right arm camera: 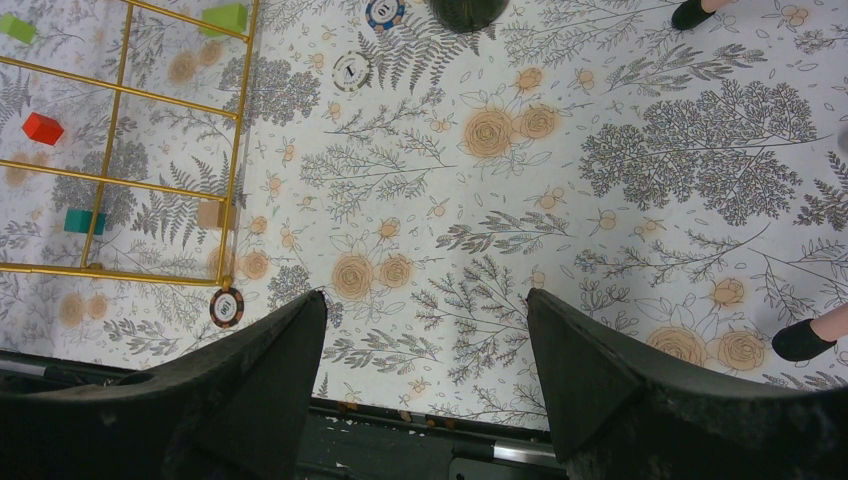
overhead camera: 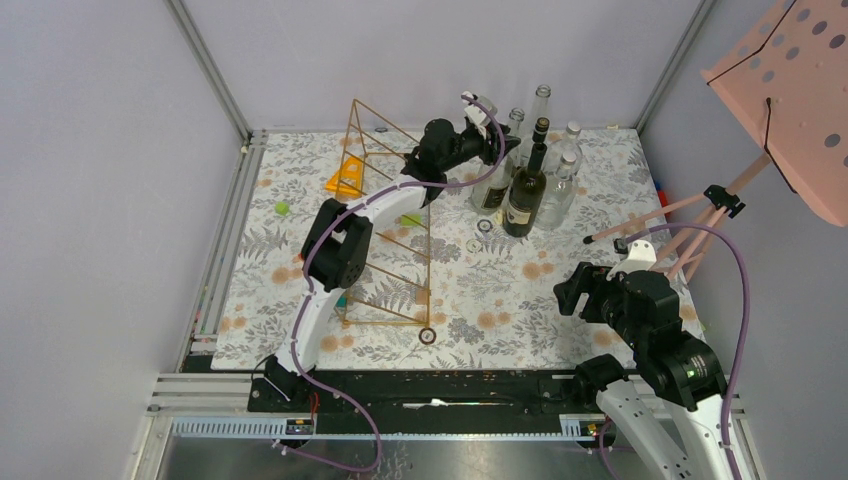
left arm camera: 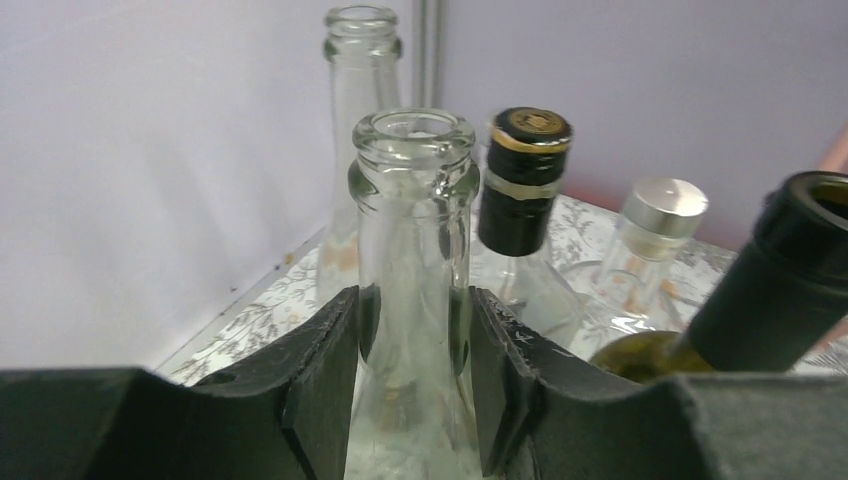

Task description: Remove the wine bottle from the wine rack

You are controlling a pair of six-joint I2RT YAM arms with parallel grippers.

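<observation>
My left gripper [left arm camera: 413,330] is shut on the neck of a clear glass wine bottle [left arm camera: 413,230], which stands upright among other bottles. In the top view this gripper [overhead camera: 492,140] is at the back middle, over the clear bottle [overhead camera: 490,190]. The gold wire wine rack [overhead camera: 385,200] stands slanted to its left, and I see no bottle on it. My right gripper [right arm camera: 425,300] is open and empty, held above the table near its front edge, at the right in the top view [overhead camera: 572,290]. The rack's lower corner [right arm camera: 235,150] shows in the right wrist view.
A dark green wine bottle [overhead camera: 525,190] and several clear bottles [overhead camera: 565,170] crowd around the held one. An orange triangle [overhead camera: 345,178], a green block [overhead camera: 282,208], poker chips [overhead camera: 427,336] and small blocks [right arm camera: 42,127] lie near the rack. A pink stand [overhead camera: 800,90] on tripod legs is at the right.
</observation>
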